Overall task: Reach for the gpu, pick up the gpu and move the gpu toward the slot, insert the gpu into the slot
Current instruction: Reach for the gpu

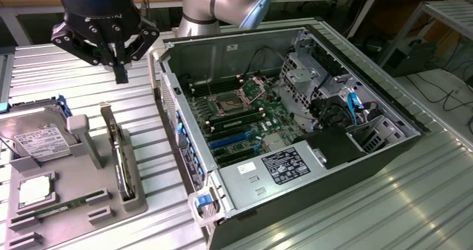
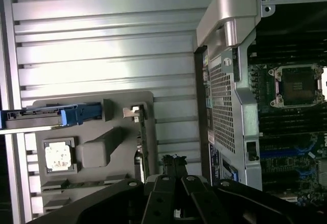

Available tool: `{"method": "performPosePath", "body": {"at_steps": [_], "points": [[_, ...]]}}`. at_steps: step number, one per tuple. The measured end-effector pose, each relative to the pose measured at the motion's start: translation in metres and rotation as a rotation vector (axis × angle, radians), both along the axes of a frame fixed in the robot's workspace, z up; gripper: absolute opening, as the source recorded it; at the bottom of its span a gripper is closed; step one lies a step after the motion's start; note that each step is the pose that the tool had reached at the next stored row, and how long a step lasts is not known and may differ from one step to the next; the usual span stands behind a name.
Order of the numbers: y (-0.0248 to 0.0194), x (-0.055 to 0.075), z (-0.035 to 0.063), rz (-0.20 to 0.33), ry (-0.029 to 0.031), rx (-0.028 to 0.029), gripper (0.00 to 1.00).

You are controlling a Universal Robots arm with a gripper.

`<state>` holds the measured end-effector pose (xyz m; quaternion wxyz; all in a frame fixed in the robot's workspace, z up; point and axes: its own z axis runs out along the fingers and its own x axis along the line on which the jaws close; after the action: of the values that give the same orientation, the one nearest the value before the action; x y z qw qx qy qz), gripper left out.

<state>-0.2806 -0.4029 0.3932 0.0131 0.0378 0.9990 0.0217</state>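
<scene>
Gripper (image 1: pixel 121 74) was clenched shut with nothing in it, hanging in the air over the ribbed metal table (image 1: pixel 81 89). Well below it, the gpu (image 1: pixel 123 160) stood on edge in a groove of the grey holder (image 1: pixel 77 180), silver bracket end up, nobody touching it. Further out on that holder were a hard drive (image 1: pixel 37 140), a processor chip (image 1: pixel 33 190) and a green memory stick (image 1: pixel 55 209). Off to the gripper's other side sat the open PC case (image 1: pixel 221 53). Its near side wall (image 2: pixel 222 101) stood right between the gripper and the motherboard (image 1: pixel 275 122). The blue slot (image 1: pixel 227 141) was down in there, between the processor socket (image 1: pixel 230 101) and the power supply (image 1: pixel 284 164).
</scene>
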Motion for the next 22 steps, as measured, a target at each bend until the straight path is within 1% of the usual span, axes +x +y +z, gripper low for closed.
{"method": "performPosePath", "body": {"at_steps": [9, 12, 19, 22], "points": [[-0.0008, -0.019, 0.0, 0.0, 0.0, 0.0, 0.11], [-0.0016, -0.03, -0.0001, 0.0, -0.0001, 0.0001, 0.11], [-0.0035, -0.051, -0.0002, 0.0, 0.0, 0.0, 0.11], [-0.0035, -0.051, -0.0002, 0.0, 0.0, 0.0, 0.11]]}}
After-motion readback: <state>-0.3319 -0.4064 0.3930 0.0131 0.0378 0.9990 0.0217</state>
